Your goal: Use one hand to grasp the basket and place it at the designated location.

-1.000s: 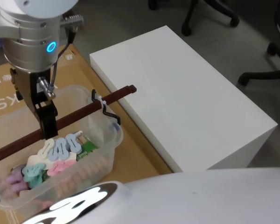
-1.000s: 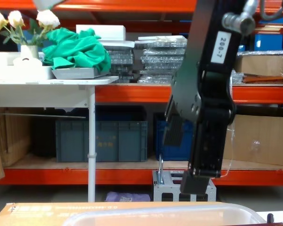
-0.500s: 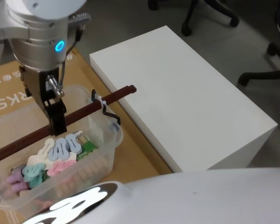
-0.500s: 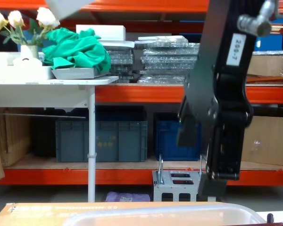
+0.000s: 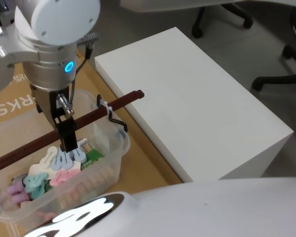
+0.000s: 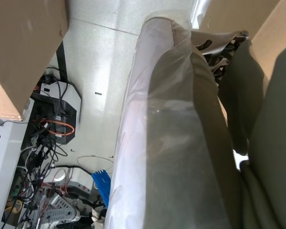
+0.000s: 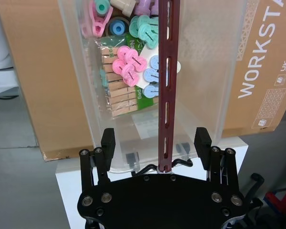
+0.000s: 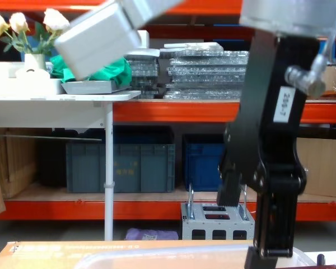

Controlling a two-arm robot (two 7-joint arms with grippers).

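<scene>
The basket (image 5: 112, 147) is a clear plastic tub holding pastel clothes pegs (image 5: 55, 170), and it stands on a cardboard box (image 5: 10, 106). A long dark red-brown bar handle (image 5: 96, 115) crosses it, held by a black hook and a white zip tie. My right gripper (image 5: 67, 142) hangs over the tub, open, with one finger on each side of the bar. The right wrist view shows the handle (image 7: 167, 81) running between the black fingers (image 7: 107, 143) of the gripper (image 7: 155, 143), untouched, above the basket (image 7: 133, 126). In the chest view the gripper (image 8: 263, 252) reaches the tub's rim (image 8: 157, 255).
A large white block (image 5: 197, 108) stands right beside the cardboard box, and the handle's end overhangs its edge. Office chair bases (image 5: 281, 74) are on the floor beyond it. Orange shelving with blue crates (image 8: 120, 165) and a white table (image 8: 56, 103) lies ahead.
My right gripper has moved along the bar toward the hook end and come down, so its open fingers now hang lower over the tub. The basket has not moved.
</scene>
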